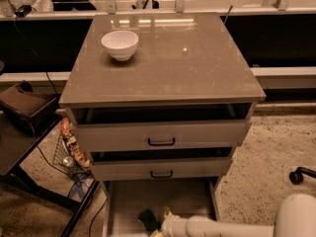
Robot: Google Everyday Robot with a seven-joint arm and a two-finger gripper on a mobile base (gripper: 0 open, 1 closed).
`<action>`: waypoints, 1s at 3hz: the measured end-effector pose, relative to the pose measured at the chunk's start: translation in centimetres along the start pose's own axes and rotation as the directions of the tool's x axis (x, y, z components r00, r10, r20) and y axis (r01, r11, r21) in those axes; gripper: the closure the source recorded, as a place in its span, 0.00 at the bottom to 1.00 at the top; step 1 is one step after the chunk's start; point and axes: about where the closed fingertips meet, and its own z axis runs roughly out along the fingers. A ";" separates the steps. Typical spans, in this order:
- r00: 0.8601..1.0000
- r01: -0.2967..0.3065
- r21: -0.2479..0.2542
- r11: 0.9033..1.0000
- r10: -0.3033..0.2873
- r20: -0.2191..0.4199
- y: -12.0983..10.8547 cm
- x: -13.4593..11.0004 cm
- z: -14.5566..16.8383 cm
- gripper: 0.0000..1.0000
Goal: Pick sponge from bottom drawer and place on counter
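Note:
The bottom drawer (168,196) is pulled out at the foot of the cabinet, showing its pale floor. The sponge (146,217), a small dark green pad, lies near the drawer's front, left of centre. My gripper (163,221) sits at the bottom edge of the camera view, right beside the sponge on its right, on a white arm (222,226) reaching in from the lower right. Whether it touches the sponge is unclear. The counter (192,68) is the glossy grey-brown top of the cabinet.
A white bowl (120,44) stands on the counter's back left. The two upper drawers (160,135) are slightly open. A wire basket with packets (69,149) and a dark side table (19,142) stand to the left. A chair wheel (296,176) is on the right floor.

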 end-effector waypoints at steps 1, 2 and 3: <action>1.000 0.028 0.005 1.000 -0.028 0.000 -2.3 -3.5 -2.3 0.00; 1.000 0.031 0.010 0.999 -0.031 0.001 -2.4 -3.5 -2.3 0.00; 0.998 0.053 0.034 0.998 -0.052 -0.030 -2.6 -3.4 -1.7 0.00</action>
